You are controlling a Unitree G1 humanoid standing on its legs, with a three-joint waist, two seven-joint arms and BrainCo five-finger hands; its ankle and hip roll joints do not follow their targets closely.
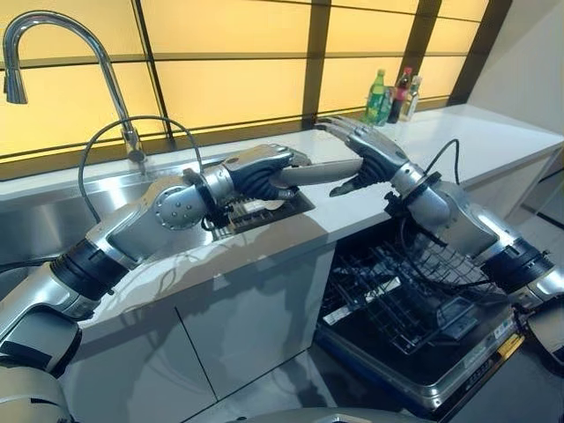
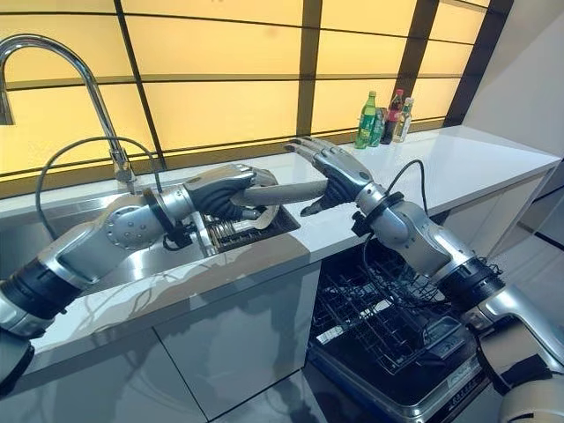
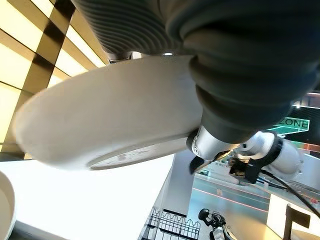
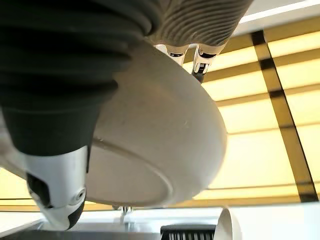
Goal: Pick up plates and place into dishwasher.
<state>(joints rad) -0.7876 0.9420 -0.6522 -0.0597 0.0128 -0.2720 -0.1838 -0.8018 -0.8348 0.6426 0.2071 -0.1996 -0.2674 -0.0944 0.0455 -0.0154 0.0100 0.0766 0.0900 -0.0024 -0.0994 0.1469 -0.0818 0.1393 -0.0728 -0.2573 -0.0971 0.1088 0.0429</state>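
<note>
White plate (image 1: 319, 171) hangs above the sink rack (image 1: 264, 211), pinched by the left hand (image 1: 261, 173) as the open right hand (image 1: 374, 159) reaches for it; left should release only once right grips firmly.

Both eye views look down from above and in front of the long white kitchen countertop (image 1: 493, 132), facing the amber glass-panelled back wall (image 2: 220, 97) behind it. The right eye view sits slightly to one side of the left, so the curved chrome faucet (image 1: 62, 53) and the cluster of green and dark bottles (image 2: 383, 117) on the countertop appear in both, shifted. Both also take in the open dishwasher with its black wire rack (image 1: 414, 300) below the countertop's front edge. Each wrist view looks up from very close beneath a round off-white ceramic plate (image 3: 110, 120), held above the countertop, with the amber wall beyond; the plate (image 4: 165, 140) is shared by both.
</note>
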